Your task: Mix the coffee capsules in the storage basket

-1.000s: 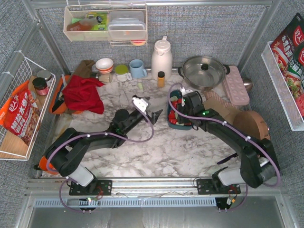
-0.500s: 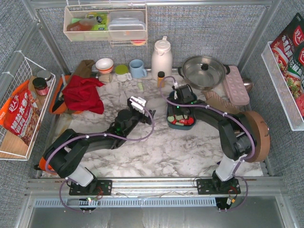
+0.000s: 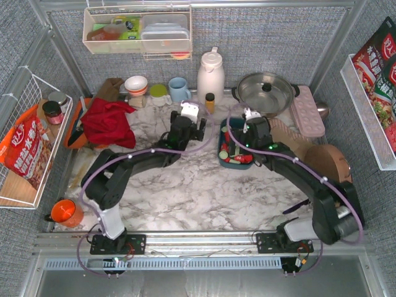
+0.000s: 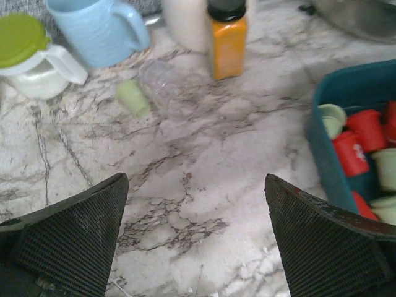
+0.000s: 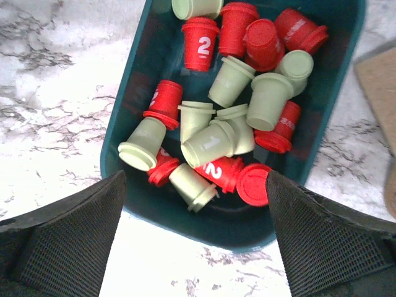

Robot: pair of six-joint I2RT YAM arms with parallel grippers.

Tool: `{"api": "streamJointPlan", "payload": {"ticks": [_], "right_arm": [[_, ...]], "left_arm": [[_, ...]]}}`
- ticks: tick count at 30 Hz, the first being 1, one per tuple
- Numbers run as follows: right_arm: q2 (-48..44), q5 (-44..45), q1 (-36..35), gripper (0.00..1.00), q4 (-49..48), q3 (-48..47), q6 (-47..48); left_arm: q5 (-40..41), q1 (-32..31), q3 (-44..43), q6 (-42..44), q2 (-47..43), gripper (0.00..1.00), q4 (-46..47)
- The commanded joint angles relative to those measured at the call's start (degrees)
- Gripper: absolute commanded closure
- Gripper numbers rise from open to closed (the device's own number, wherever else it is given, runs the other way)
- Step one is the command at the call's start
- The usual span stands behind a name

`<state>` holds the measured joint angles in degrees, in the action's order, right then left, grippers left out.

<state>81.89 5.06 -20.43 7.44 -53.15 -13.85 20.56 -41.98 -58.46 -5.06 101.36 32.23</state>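
The storage basket (image 5: 124, 133), dark teal, lies right of centre on the marble (image 3: 234, 163). Several red and mint coffee capsules (image 5: 216, 139) lie jumbled in it. My right gripper (image 5: 196, 185) hangs open above its near end with nothing between the fingers (image 5: 68, 241); from above it is at the basket's right side (image 3: 250, 131). My left gripper (image 4: 195, 204) is open and empty over bare marble, left of the basket (image 4: 328, 117), and shows from above (image 3: 189, 120) too. One mint capsule (image 4: 133, 98) lies loose on the table ahead of it.
An amber bottle (image 4: 228, 38), a blue mug (image 4: 99, 28) and a green-lidded white cup (image 4: 28, 55) stand behind the left gripper. A white thermos (image 3: 210, 74), a pot (image 3: 266, 93), a pink tray (image 3: 307, 111), a red cloth (image 3: 108, 120) and an orange cup (image 3: 65, 211) surround the work area.
The right gripper has opened wide over the basket. The left arm has swung back and to the right toward the bottle, uncovering the orange cup at the front left.
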Motion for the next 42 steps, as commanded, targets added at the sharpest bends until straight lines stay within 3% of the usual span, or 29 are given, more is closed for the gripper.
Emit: {"api": "streamJointPlan", "payload": {"ticks": [1, 9, 13, 17, 28, 42], "right_arm": [[-7.6, 3.8, -0.1, 0.01, -0.6, 2.6, 0.4], [-16.9, 7.4, 0.3, 0.01, -4.7, 8.0, -1.0], [-18.3, 6.2, 3.3, 0.01, -6.0, 10.0, -6.2], [-19.7, 1.3, 8.3, 0.01, -9.2, 13.7, -13.9], [-23.7, -2.9, 9.4, 0.02, -12.6, 16.2, -11.6], [-23.6, -4.7, 9.4, 0.02, -13.6, 16.4, -11.5]], "left_arm": [[5.1, 2.4, -10.1, -5.0, 6.9, 0.01, -15.4], [1.6, 12.2, -25.7, -18.8, 17.8, 0.01, -28.8], [0.4, 15.2, -27.5, -22.2, 19.9, 0.13, -28.4], [-2.8, 17.0, -31.5, -22.0, 23.0, 0.21, -28.4], [-12.3, 18.1, -43.8, -17.2, 33.1, 0.28, -29.1], [-8.2, 18.1, -61.9, -16.0, 45.1, 0.33, -46.0]]}}
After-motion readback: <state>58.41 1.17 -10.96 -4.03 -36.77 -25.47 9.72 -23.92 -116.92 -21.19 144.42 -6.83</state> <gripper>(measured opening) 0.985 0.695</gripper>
